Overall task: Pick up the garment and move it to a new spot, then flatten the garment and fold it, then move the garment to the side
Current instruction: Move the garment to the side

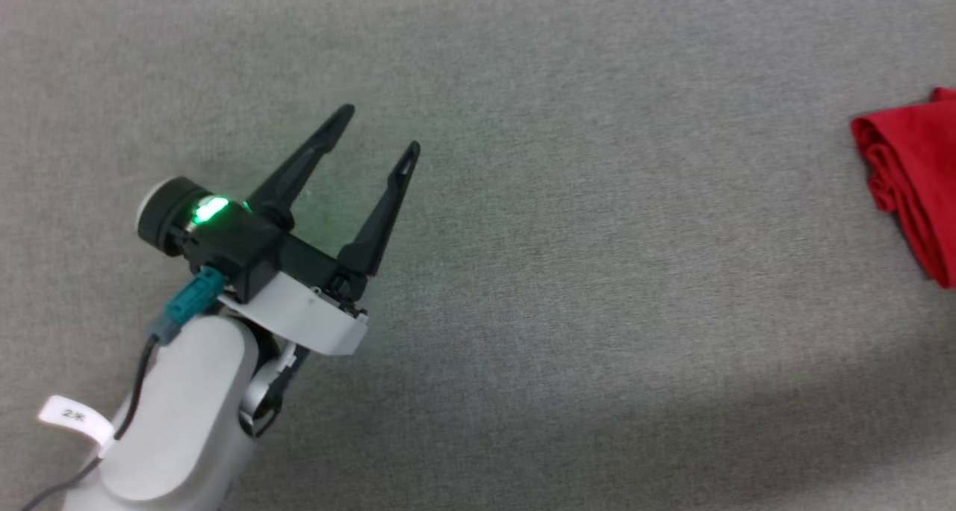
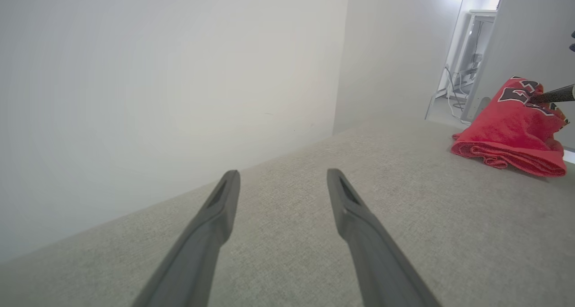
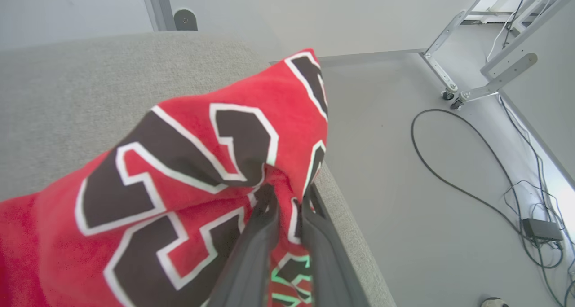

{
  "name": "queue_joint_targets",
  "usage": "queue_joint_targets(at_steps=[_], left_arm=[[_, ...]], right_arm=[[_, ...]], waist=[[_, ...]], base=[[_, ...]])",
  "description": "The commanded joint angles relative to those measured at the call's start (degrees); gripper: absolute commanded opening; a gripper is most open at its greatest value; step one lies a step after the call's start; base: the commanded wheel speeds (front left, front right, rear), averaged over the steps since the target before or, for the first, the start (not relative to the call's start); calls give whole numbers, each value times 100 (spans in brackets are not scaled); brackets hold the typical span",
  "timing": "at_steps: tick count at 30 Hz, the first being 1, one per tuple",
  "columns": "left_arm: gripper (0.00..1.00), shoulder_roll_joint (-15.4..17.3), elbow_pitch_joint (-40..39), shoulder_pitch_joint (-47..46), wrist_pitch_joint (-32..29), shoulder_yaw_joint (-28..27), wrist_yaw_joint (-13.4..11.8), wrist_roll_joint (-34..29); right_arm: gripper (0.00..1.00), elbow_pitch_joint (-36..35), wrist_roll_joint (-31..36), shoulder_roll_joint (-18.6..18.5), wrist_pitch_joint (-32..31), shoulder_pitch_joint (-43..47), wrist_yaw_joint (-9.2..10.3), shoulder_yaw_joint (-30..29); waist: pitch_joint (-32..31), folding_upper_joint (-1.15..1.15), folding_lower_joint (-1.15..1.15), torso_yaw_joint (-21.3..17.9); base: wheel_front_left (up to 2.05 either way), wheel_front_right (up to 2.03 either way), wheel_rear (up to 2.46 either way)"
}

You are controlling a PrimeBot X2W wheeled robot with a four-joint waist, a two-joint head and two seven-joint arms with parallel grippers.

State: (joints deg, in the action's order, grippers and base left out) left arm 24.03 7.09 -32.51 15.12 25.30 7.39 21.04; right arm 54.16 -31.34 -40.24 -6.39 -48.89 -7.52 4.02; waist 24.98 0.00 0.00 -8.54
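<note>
The garment (image 3: 188, 163) is a red jersey with black, white-outlined lettering. It lies bunched at the right edge of the grey table (image 1: 523, 272), and its red folds (image 1: 915, 182) reach the head view's right border. My right gripper (image 3: 287, 199) is shut on a fold of the garment near the table's edge; the lettered part is lifted. From the left wrist, the garment (image 2: 512, 132) appears far right with a dark finger (image 2: 555, 94) of the right gripper touching its top. My left gripper (image 1: 379, 128) hovers open over bare table, far left of the garment, nothing between its fingers.
The table's right edge (image 3: 350, 235) drops to a pale floor with black cables (image 3: 453, 172) and a power brick (image 3: 541, 228). A metal frame on casters (image 3: 453, 91) stands beyond. A white wall (image 2: 157, 96) runs along the table's far side.
</note>
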Motion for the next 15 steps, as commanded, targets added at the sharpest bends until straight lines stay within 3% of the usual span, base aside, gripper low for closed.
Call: queue_joint_targets(at_steps=[1,12,13,15], left_arm=[[100,38,4,-70,-2,-11,11,0],[100,69,-5,-100,-2,-65,12,-36],[100,65,4,-101,-2,-62,12,-33],[100,61,25,-112,-2,-63,12,-21]], right_arm=[[0,96,78,-57,66,-90,6,72],[0,922,141,10,552,-452,6,337],[20,966,139,17,581,-471,6,371],[84,1034,127,31,640,-496,6,438]], waist=[[85,0,0,65],[210,0,0,90],[204,0,0,82],[191,0,0,61]], base=[[0,0,0],[0,0,0],[0,0,0],[0,0,0]])
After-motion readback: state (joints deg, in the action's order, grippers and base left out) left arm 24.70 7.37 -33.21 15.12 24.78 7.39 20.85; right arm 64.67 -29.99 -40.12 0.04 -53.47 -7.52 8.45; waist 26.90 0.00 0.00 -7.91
